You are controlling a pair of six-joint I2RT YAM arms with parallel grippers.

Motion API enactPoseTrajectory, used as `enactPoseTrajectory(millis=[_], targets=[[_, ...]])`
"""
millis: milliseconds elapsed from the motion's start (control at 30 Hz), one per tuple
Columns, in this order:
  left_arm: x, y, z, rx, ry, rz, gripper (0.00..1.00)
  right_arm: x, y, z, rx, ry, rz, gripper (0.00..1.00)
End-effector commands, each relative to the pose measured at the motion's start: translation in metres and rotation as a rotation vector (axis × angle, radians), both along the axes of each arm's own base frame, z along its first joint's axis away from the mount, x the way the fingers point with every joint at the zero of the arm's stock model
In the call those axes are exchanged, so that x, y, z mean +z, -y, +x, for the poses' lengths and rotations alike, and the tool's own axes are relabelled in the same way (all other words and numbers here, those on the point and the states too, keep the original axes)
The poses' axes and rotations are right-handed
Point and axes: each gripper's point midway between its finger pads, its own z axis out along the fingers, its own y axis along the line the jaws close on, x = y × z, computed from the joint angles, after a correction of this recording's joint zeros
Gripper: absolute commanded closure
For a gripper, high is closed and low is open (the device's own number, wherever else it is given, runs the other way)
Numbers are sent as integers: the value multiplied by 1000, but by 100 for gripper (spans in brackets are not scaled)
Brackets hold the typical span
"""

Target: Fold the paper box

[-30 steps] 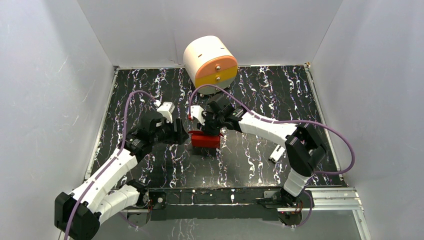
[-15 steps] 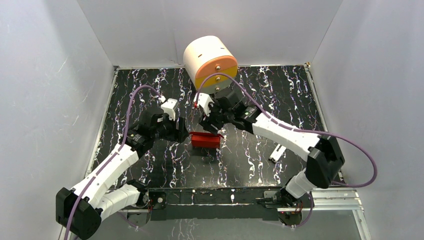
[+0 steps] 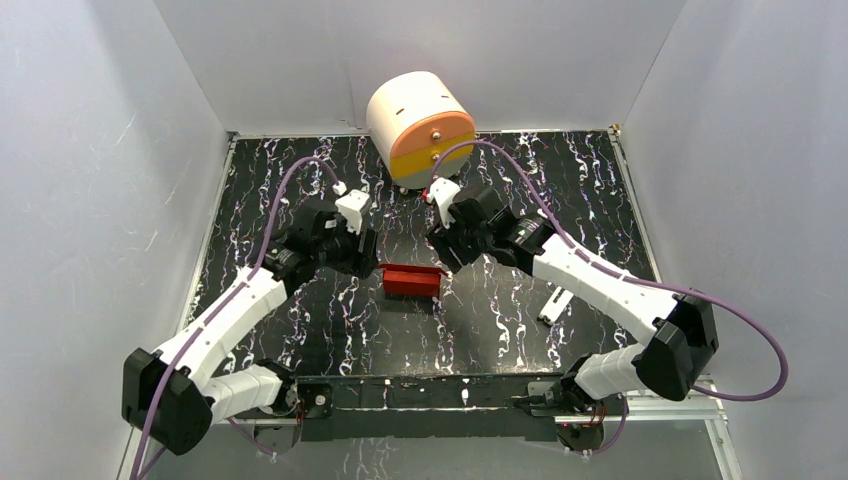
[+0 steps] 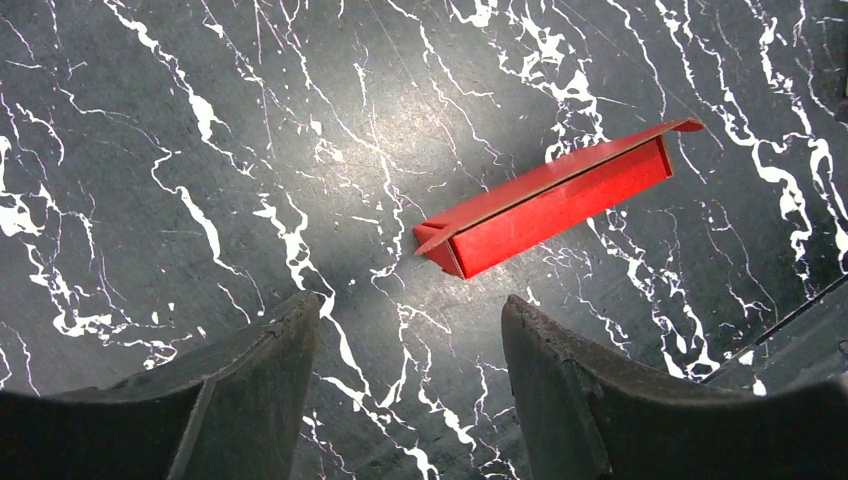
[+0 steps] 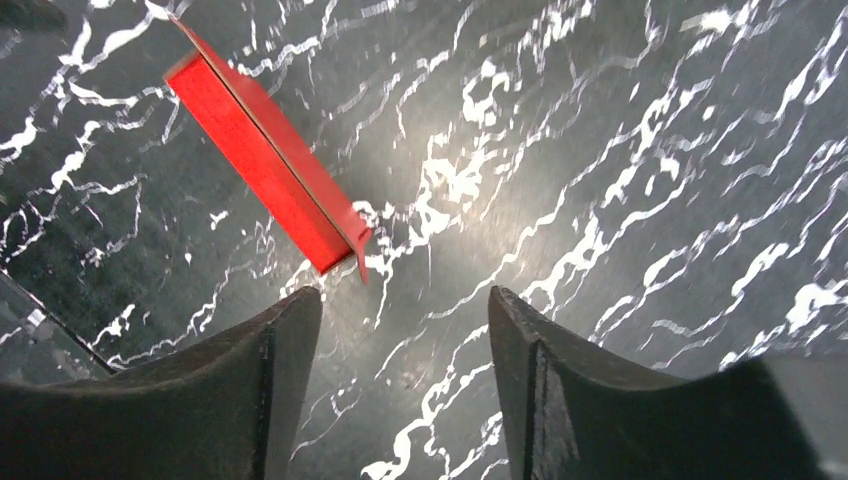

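Observation:
The paper box (image 3: 411, 279) is a small flat red rectangular box lying on the black marbled table, free of both grippers. In the left wrist view it (image 4: 555, 208) lies ahead of the fingers with small end tabs sticking out. In the right wrist view it (image 5: 262, 160) lies up and left of the fingers. My left gripper (image 3: 364, 250) is open and empty, raised to the box's upper left; its jaws stand wide apart (image 4: 410, 310). My right gripper (image 3: 443, 250) is open and empty, raised to the box's upper right (image 5: 403, 300).
A round white, orange and yellow drawer unit (image 3: 420, 128) stands at the back centre, just behind the two wrists. A small white packet (image 3: 553, 306) lies right of the box. White walls enclose the table on three sides; a metal rail (image 3: 460, 392) runs along the near edge.
The right gripper has let go of the box and drawn back and up from it, toward the back right; the left has barely moved. The box stays lying on the table.

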Motion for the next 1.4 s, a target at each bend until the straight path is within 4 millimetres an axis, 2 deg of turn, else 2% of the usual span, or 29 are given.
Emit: enactPoseTrajectory(millis=[0, 200, 533, 767, 1367], targets=[[1, 1, 7, -26, -19, 47, 36, -16, 21, -15, -102, -101, -31, 34], [-11, 7, 15, -42, -76, 71, 37, -38, 12, -30, -62, -196, -11, 43], [-18, 17, 16, -98, -127, 71, 44, -57, -5, -17, 1, -179, 1, 51], [-19, 20, 17, -106, -144, 66, 47, -61, -16, -12, 62, -173, 9, 54], [-30, 24, 17, -146, -178, 75, 51, -75, -16, -9, 62, -195, -5, 73]])
